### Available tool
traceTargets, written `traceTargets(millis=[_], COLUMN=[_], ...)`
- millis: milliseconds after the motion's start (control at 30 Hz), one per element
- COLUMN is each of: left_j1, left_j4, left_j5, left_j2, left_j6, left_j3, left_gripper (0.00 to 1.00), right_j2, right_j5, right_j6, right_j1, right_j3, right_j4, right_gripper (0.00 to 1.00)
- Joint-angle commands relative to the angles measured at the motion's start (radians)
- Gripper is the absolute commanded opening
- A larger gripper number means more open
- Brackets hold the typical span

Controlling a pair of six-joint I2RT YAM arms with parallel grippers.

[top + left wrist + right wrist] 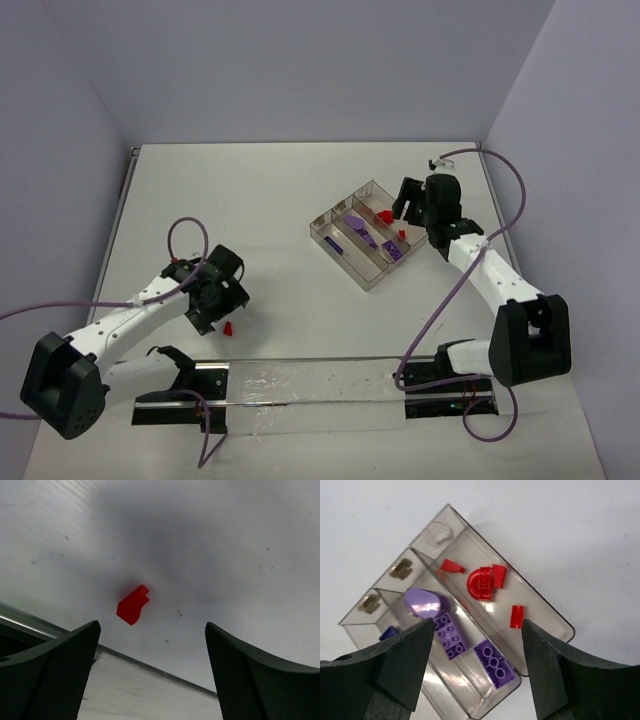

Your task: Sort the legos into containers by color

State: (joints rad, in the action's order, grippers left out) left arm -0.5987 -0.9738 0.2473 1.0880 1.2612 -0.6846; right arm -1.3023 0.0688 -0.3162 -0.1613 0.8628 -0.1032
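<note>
While left gripper (151, 627) hangs wide open and empty, red lego (132, 605) lies loose just below its gap; right gripper (477, 625) wide open, empty, tray (470, 540) directly below

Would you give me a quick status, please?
Left tool open over one loose red brick. Right tool open, empty, over the tray; reds, purples separated inside. Nothing blocking.

Tray (323, 228) sits on table (250, 200), right of centre. Bricks (360, 232) lie inside it, in adjoining compartments. One loose brick (229, 327) lies on the table, near left, well apart from tray, just beside left gripper (222, 312). Right gripper (405, 212) hangs over tray's far-right side.
</note>
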Motion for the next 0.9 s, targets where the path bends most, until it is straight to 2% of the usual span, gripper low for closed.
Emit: traceTargets(millis=[0, 300, 633, 867], left_j1=[-0.094, -0.125, -0.127, -0.15], left_j4=[0.034, 0.069, 0.175, 0.259], left_j5=[-0.001, 0.034, 0.09, 0.046], left_j2=[0.055, 0.095, 0.1, 0.102], left_j6=[0.148, 0.158, 0.119, 0.098], left_j3=[0.022, 0.064, 0.099, 0.114], left_gripper=[0.92, 0.93, 0.92, 0.77], right_j2=[0.058, 0.055, 0.069, 0.069], right_j5=[-0.004, 0.045, 0.044, 0.055], right_j6=[0.025, -0.035, -0.037, -0.044], right_j1=[-0.04, -0.058, -0.057, -0.057], right_j3=[0.046, 0.125, 0.117, 0.113], right_j4=[-0.002, -0.15, -0.159, -0.164], right_gripper=[0.79, 0.79, 0.79, 0.78])
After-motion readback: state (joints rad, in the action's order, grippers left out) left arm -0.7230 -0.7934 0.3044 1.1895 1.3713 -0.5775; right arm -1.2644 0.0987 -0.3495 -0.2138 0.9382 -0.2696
